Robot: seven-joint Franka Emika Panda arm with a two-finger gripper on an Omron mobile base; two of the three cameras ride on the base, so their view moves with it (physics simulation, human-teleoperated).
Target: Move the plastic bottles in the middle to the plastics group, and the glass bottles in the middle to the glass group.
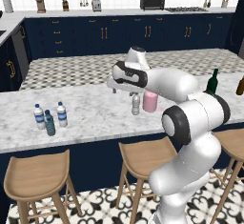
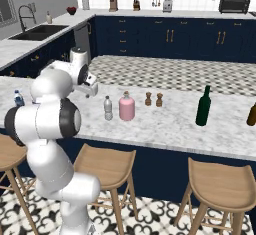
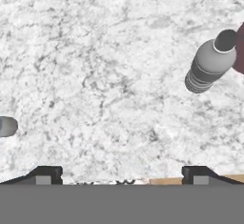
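Plastics group [image 1: 49,118] at counter's left end has three bottles, so one looks sorted. Grey bottle [image 2: 107,108] and pink bottle [image 2: 126,106] mid-counter, unsorted, wine bottle [image 2: 203,106] far right. Gripper [image 3: 122,173] above bare marble, jaws wide, holding nothing.

Arm folded forward at elbow, wrist bent down, gripper [image 3: 119,173] jaws spread wide, gripping nothing.
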